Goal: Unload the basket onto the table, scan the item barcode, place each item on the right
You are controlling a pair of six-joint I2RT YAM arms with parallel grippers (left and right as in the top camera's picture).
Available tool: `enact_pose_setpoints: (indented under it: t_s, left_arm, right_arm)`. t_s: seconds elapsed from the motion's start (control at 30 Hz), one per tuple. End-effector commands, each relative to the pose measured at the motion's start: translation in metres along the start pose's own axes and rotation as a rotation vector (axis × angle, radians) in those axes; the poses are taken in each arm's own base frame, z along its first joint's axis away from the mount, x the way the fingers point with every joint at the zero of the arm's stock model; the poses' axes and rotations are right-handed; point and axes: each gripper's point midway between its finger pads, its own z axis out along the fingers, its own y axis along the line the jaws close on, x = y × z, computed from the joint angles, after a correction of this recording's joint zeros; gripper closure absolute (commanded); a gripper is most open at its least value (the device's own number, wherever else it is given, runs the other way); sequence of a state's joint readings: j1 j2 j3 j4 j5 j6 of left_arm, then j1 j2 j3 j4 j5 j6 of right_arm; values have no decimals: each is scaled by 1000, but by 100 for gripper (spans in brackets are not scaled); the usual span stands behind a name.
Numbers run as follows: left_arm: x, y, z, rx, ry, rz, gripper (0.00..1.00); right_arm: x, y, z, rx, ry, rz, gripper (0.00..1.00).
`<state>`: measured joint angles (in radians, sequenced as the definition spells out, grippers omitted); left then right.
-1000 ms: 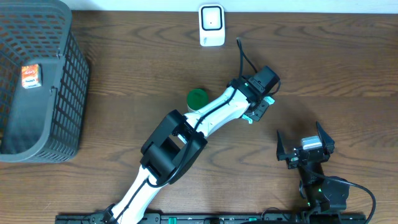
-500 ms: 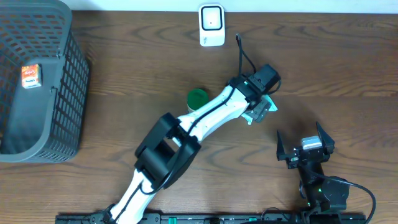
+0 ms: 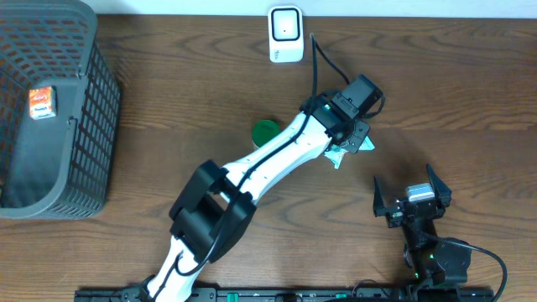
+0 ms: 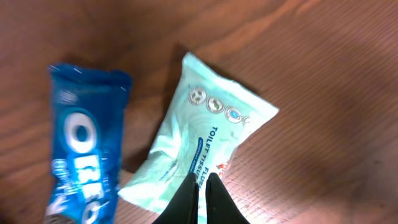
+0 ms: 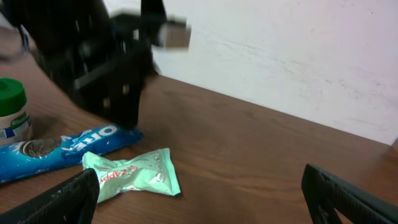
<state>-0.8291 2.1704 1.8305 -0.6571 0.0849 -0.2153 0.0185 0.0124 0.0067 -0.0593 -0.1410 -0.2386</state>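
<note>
Left gripper (image 4: 200, 186), its jaws pressed together with no gap showing, hung over the near edge of a mint-green pack of toilet wipes (image 4: 205, 134) that lay flat on the wooden tabletop (image 3: 470, 84). The tips neither pinched a fold of the wrapper nor touched it. From the right wrist view the pack looked to be resting on the wood rather than lifted.

A blue Oreo packet (image 4: 84, 149) lay just beside the wipes, the two angled apart at the top, and a green-lidded jar (image 3: 266, 132) stood near them under the left arm. All three looked set out within easy reach as goods waiting for the white scanner (image 3: 285, 33) at the far edge of the tabletop. The wipes, though directly under the tips, were not in hand.

A small orange box (image 3: 42, 102) sat in the dark mesh basket (image 3: 92, 126) at the left, probably the drop-off for scanned goods. The right gripper (image 3: 409, 197) waited near its base, jaws spread wide and holding nothing, well apart from the packs.

The pack had not yet reached the scanner.
</note>
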Motion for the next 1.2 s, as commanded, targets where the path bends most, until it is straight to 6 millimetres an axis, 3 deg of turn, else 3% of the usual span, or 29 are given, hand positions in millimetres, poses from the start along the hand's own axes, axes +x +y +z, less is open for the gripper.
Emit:
enact_pose_setpoints:
  t_s: [0.0, 0.2, 0.37, 0.43, 0.57, 0.67, 0.77, 0.83, 0.93, 1.07, 1.17]
  left_arm:
    - [21, 3, 33, 11, 83, -43, 92]
    - [48, 2, 67, 37, 178, -90, 93]
    - [53, -4, 71, 75, 200, -86, 92]
    - [48, -3, 66, 80, 187, -52, 93]
    - [25, 3, 37, 80, 122, -40, 91]
    - [5, 6, 7, 89, 61, -50, 78]
    - [-5, 2, -20, 105, 20, -51, 75]
    - [-6, -14, -30, 176, 22, -41, 73]
    - [0, -21, -27, 223, 49, -43, 75]
    - [15, -23, -9, 248, 106, -53, 92]
    - [29, -30, 6, 300, 165, -63, 92]
  right_arm:
    - [0, -1, 0, 4, 0, -1, 1]
    - [1, -1, 0, 4, 1, -1, 1]
    - [0, -1, 0, 4, 0, -1, 1]
    - [0, -1, 0, 4, 0, -1, 1]
    - [1, -1, 0, 4, 1, -1, 1]
    - [0, -1, 0, 4, 0, -1, 1]
    - [0, -1, 0, 4, 0, -1, 1]
    - [1, -1, 0, 4, 1, -1, 1]
    - [0, -1, 0, 4, 0, -1, 1]
    - [0, -1, 0, 4, 0, -1, 1]
    - [0, -1, 0, 4, 0, -1, 1]
